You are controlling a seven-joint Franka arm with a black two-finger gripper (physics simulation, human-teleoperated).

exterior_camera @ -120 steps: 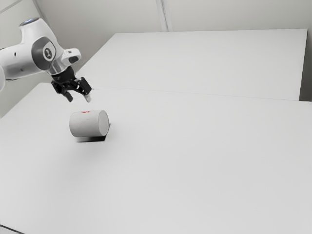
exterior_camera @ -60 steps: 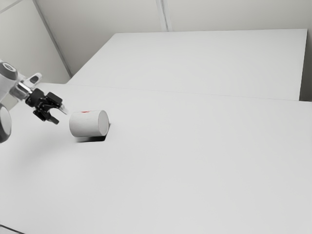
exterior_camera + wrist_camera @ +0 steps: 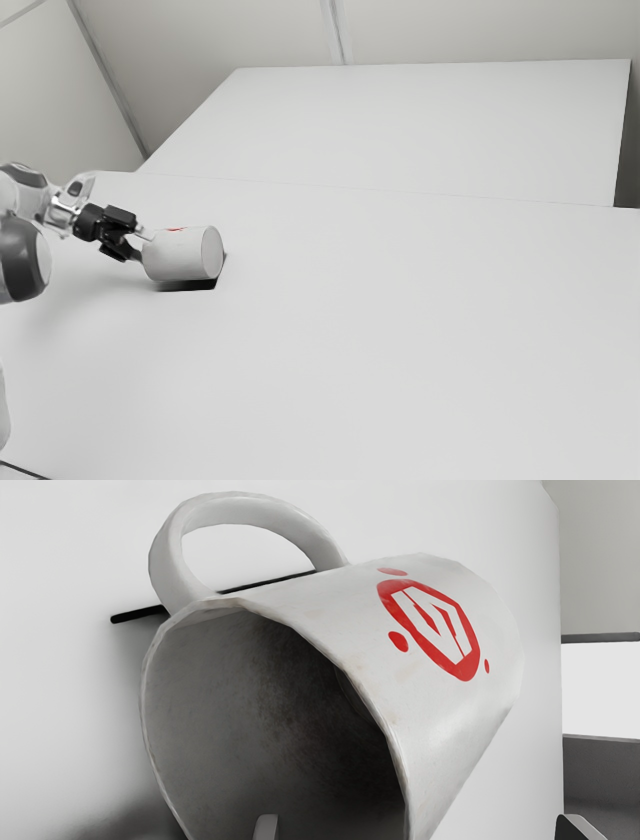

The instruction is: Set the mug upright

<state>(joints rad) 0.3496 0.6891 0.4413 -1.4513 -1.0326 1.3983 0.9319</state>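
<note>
The mug (image 3: 182, 255) lies mouth (image 3: 270, 705) toward my spread gripper (image 3: 143, 246), one fingertip (image 3: 266, 828) apparently inside.

Franka arm (image 3: 30, 203) enters from the exterior view's left; black hand (image 3: 144, 247) angled slightly downward toward the right, fingers (image 3: 267, 828) spread apart.

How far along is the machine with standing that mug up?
Reaching looks done: the open gripper is at the mouth of the mug, fingers apparently astride its wall. Lining up a grip seems in hand. The mug lies on its side; gripping and uprighting remain.
</note>
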